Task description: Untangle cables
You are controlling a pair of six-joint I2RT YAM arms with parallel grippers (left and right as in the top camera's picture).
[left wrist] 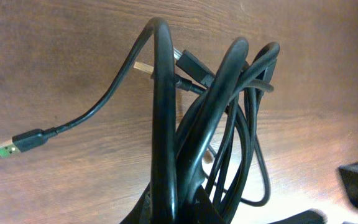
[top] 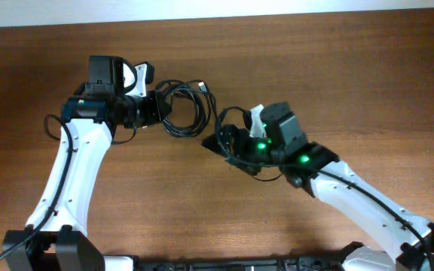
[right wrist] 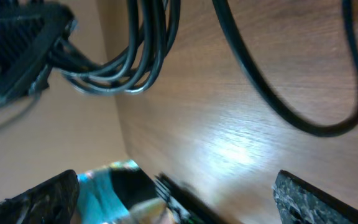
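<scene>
The cables [top: 189, 109] are a tangled bunch of thin black loops at the table's middle back. My left gripper [top: 157, 107] is shut on the bunch's left side. In the left wrist view the cables [left wrist: 219, 124] rise from the jaws [left wrist: 185, 208], and a loose plug end [left wrist: 17, 144] hangs above the wood at the left. My right gripper [top: 218, 141] sits just right of the bunch and below it, open. In the right wrist view its fingers [right wrist: 179, 186] are spread wide, and the cable loops [right wrist: 135, 68] hang ahead, apart from them.
The brown wooden table [top: 202, 211] fills the overhead view, with a pale wall strip [top: 277, 7] along the back. The left gripper's black body [right wrist: 17, 50] shows at the upper left of the right wrist view. A blurred teal and black shape [right wrist: 117, 186] lies between the right fingers.
</scene>
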